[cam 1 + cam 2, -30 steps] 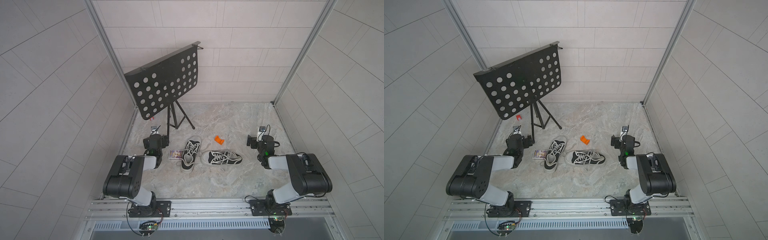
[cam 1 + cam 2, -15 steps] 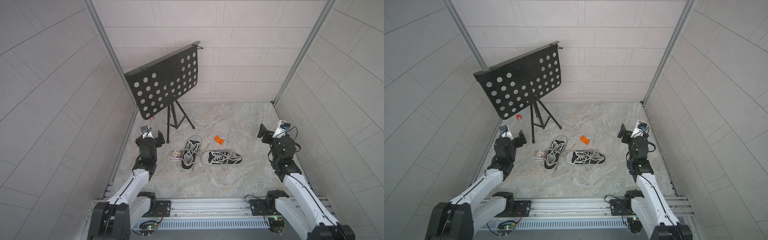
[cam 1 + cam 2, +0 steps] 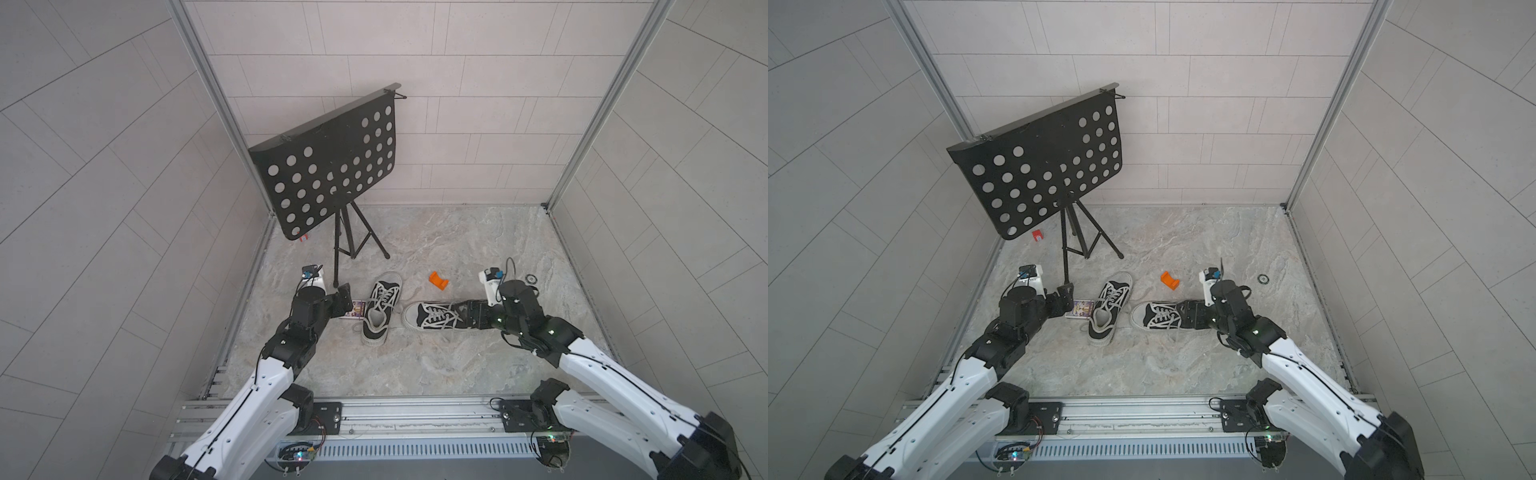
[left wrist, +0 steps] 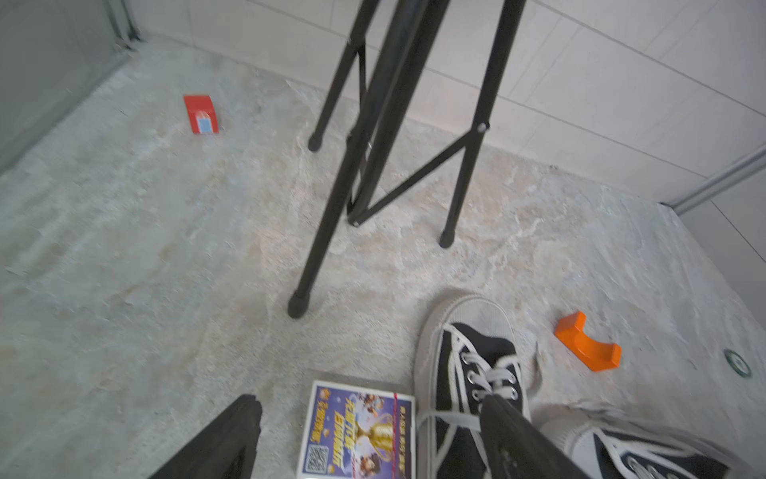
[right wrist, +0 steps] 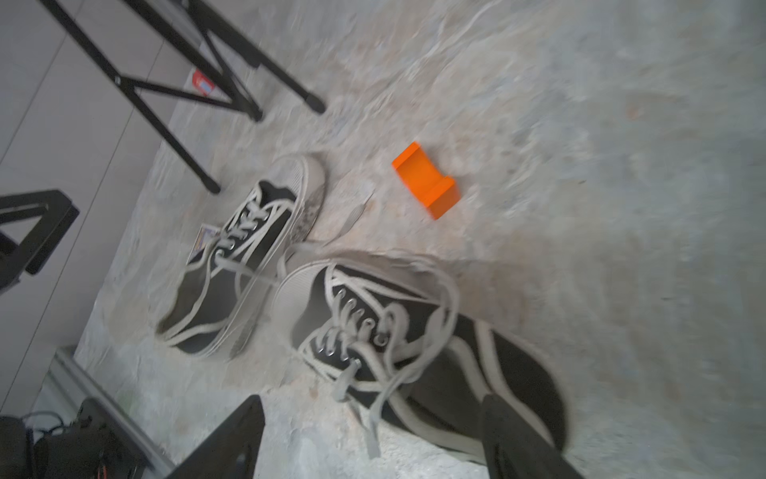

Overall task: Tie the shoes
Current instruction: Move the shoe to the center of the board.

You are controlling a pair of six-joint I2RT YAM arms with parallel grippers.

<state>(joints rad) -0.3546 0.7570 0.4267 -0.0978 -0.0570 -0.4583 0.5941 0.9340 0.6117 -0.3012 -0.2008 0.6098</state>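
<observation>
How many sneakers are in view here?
2. The left sneaker lies beside a card box, toe toward the music stand; the right sneaker lies crosswise at the right claw. None appears hidden.

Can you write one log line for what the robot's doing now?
left hand: open, near card | right hand: open, at heel of shoe | laces: loose

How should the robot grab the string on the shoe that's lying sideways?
Pinch the loose lace end that trails off the sideways shoe onto the floor. Come straight down from above with the right pincer, jaws set across the lace. It lies thin and flat there, clear of the eyelets, so it will probably lift without snagging anything else.
</observation>
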